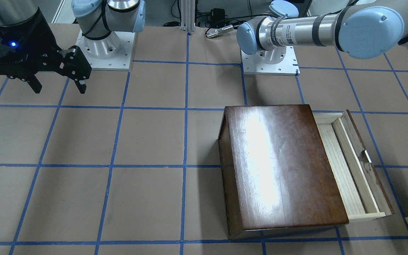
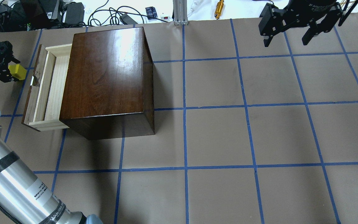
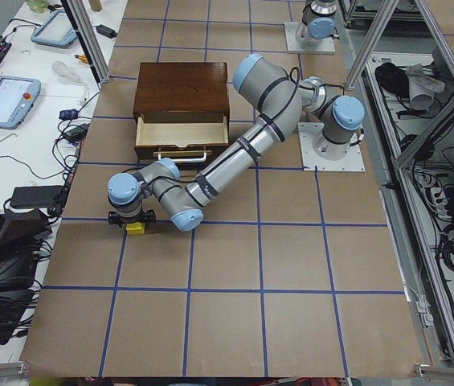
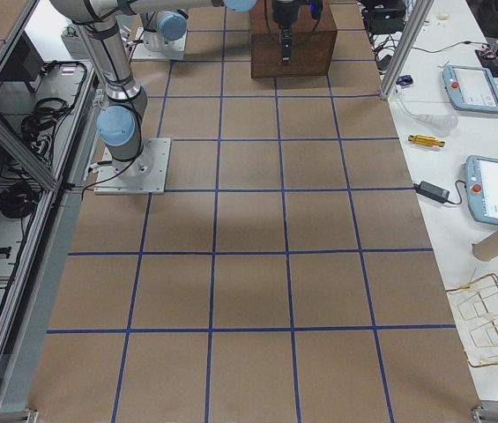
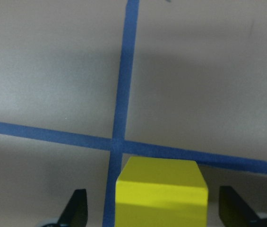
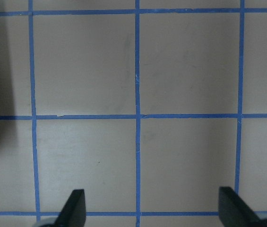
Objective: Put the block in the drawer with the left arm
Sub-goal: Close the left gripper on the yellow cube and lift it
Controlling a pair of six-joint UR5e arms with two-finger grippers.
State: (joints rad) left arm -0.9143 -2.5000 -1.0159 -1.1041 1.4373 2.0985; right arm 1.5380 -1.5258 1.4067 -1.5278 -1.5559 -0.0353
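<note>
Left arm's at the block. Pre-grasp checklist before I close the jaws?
1. block between the left gripper fingers: ok, with a gap on each side.
2. Jaws open for the approach: ok, nothing gripped yet.
3. Fingers low enough on the block: cannot tell, since the wrist view cuts off their bases.
4. drawer pulled out of the box: ok, and the visible tray floor is bare.
5. right gripper out of the way: ok, open and on the table's far side from the box.
</note>
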